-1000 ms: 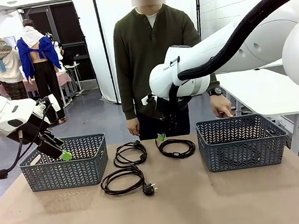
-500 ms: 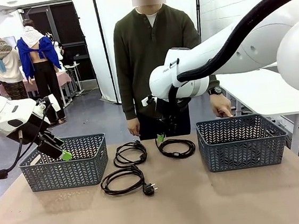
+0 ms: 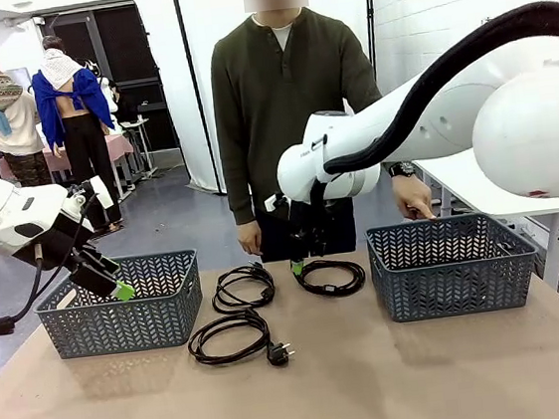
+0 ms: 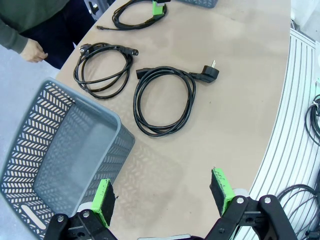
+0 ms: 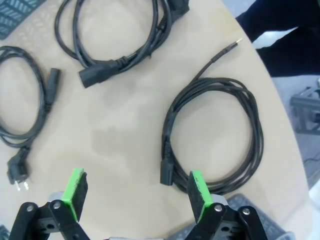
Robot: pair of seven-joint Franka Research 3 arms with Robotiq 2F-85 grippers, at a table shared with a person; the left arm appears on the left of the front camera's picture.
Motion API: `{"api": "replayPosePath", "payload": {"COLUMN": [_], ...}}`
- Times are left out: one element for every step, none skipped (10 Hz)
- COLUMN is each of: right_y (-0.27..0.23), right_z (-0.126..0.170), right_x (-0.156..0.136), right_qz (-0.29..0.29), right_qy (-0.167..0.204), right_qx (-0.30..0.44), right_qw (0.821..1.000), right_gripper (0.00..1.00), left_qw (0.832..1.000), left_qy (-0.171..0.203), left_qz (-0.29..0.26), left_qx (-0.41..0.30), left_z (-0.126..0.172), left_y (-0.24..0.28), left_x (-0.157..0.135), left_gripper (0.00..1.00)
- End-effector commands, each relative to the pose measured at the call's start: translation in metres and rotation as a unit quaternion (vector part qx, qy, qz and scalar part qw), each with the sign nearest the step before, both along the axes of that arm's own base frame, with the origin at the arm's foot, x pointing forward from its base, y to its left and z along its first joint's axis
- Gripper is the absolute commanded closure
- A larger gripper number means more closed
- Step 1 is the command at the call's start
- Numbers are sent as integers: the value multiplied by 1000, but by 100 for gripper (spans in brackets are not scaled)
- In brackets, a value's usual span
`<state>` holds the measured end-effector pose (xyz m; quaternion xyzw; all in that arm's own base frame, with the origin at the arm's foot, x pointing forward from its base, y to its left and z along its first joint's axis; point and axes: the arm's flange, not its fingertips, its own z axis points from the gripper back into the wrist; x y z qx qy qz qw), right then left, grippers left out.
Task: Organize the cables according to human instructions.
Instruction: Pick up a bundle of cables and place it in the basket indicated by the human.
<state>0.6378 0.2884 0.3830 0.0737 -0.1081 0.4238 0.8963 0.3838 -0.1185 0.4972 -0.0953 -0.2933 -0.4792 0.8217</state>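
While left pincer [image 4: 163, 196] and right pincer [image 5: 137, 194] gape empty | cables [image 3: 230, 337] lie flat; nearest plug [image 3: 280, 353] points right

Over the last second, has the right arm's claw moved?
Yes. The right claw has shifted slightly left and down, away from the grey plastic basket on the right, toward the coiled black rubber cable.

Three black cables [image 3: 243, 286] in flat round coils on the desk [image 3: 427, 374].
The near cable [image 3: 231, 337] has its plug lying at the right. The far left cable lies close to it, and the right cable [image 3: 329, 276] lies apart. The human [image 3: 290, 118], in an olive henley, stands at the desk's far edge.
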Motion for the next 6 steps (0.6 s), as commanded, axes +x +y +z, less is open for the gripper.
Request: {"api": "replayPosePath", "payload": {"right_y": [10,12,13,14,14,14], "right_z": [-8,-14,-18,-23,-27,-30], "right_x": [21,29,35,40,44,45], "right_qz": [-18,-23,-30,-34,-40,-41], "right_qy": [2,0,-6,-8,-9,-7], "right_qx": [-24,-32,-35,-38,-44,-47], "right_qw": [1000,999,999,999,998,998], "right_gripper": [0,0,0,0,0,0], "left_qw": [1000,1000,1000,1000,1000,1000], "left_qy": [2,2,2,2,2,2], "left_qz": [-10,-10,-10,-10,-10,-10], "left_qx": [-8,-8,-8,-8,-8,-8], "left_z": [-2,-2,-2,-2,-2,-2], "left_y": [4,4,4,4,4,4], "left_x": [2,2,2,2,2,2], "left_gripper": [0,0,0,0,0,0]}}
